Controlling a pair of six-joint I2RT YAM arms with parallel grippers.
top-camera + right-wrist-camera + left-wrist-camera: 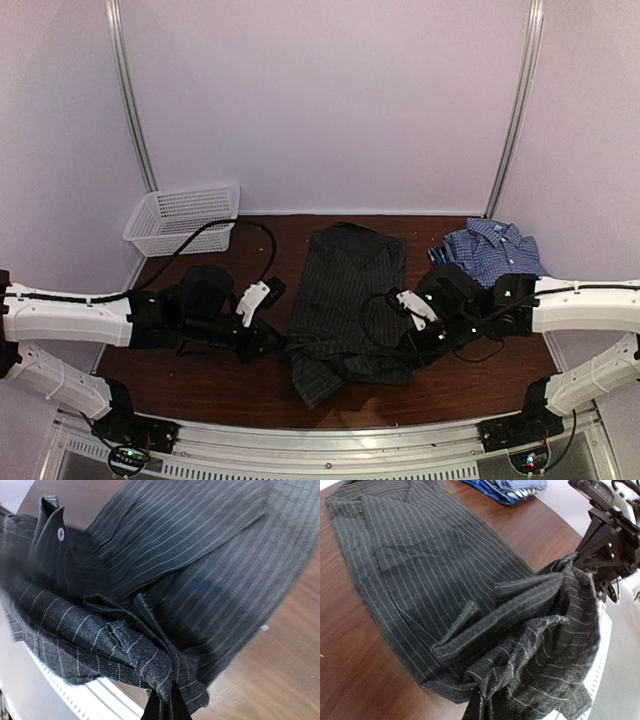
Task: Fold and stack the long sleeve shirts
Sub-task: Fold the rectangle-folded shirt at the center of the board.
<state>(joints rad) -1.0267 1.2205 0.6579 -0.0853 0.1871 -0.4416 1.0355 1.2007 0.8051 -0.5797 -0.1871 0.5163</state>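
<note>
A black pinstriped long sleeve shirt (350, 285) lies spread in the middle of the table, collar to the far side. Its near hem is bunched and lifted between both arms. My left gripper (280, 346) is shut on the hem's left part; in the left wrist view the gathered cloth (530, 645) hides most of the fingers. My right gripper (402, 352) is shut on the hem's right part, its dark fingertips (156, 711) pinching a fold. A pale button (61, 534) shows on the raised cloth. A blue-white checked shirt (492, 250) lies folded at the back right.
A white mesh basket (182, 216) stands at the back left corner. A black cable (215, 235) loops from the left arm across the table. The table's metal front rail (330, 450) runs just below the lifted hem. The right arm (612, 535) shows in the left wrist view.
</note>
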